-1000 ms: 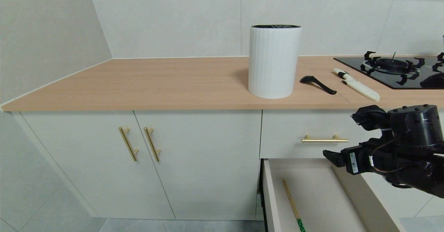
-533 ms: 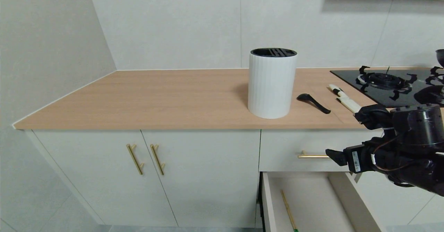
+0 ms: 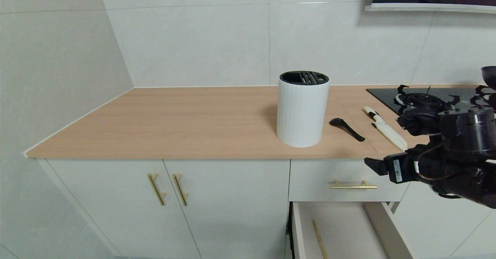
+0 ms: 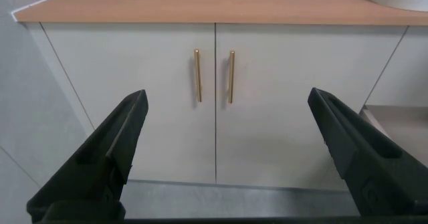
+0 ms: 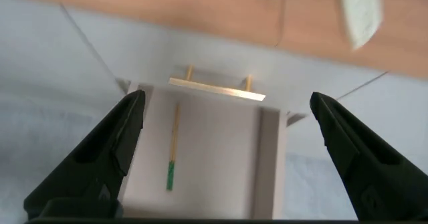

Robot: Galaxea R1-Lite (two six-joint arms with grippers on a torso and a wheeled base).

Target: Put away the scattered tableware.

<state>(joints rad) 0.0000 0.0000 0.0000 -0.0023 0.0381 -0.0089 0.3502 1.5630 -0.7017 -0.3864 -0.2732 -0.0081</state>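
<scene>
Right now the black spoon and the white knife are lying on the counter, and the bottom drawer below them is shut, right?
Not quite. The black spoon and the white knife do lie on the counter, but the bottom drawer is pulled open, not shut. The head view shows it, with a chopstick lying inside.

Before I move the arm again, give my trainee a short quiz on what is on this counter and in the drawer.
1. True or false: the white knife lies inside the open drawer.
2. What lies on the counter between the slotted white holder and the white knife? A) a black spoon B) a fork C) a plate
3. Fill the gap: the right pincer, over the open drawer, is ____ (open or shut).

Key: 1 false, it lies on the counter; 2 A; 3 open.
</scene>
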